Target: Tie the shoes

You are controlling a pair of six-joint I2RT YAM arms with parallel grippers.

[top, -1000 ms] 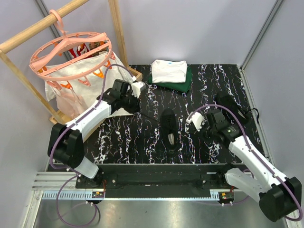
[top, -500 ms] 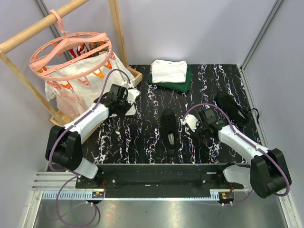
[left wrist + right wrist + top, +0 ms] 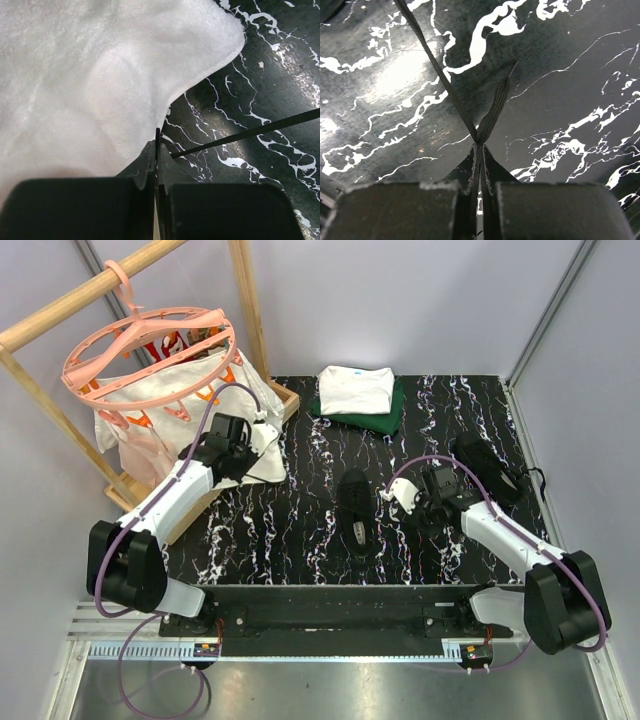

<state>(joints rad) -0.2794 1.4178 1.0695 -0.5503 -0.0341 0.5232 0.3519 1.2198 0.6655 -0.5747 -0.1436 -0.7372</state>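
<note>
The black shoe (image 3: 355,508) lies in the middle of the marbled black table (image 3: 300,530), with a pale patch at its near end. My left gripper (image 3: 268,445) (image 3: 157,146) is to its left, at the edge of a white cloth. It is shut on a thin black lace (image 3: 250,132) that runs taut off to the right. My right gripper (image 3: 400,502) (image 3: 480,146) hangs just right of the shoe, shut on the other lace (image 3: 495,110). That lace is folded, and its two strands rise in a V from the tips.
The white cloth (image 3: 255,462) (image 3: 100,75) hangs from a wooden rack (image 3: 60,310) with a pink clip hanger (image 3: 150,350) at the back left. Folded white and dark green clothes (image 3: 357,395) sit at the back. A second dark shoe-like object (image 3: 485,462) lies behind the right arm.
My left gripper has drawn away to the left and back, over the white cloth, pulling its lace out. The right arm shifted slightly toward the shoe, then stayed still.
</note>
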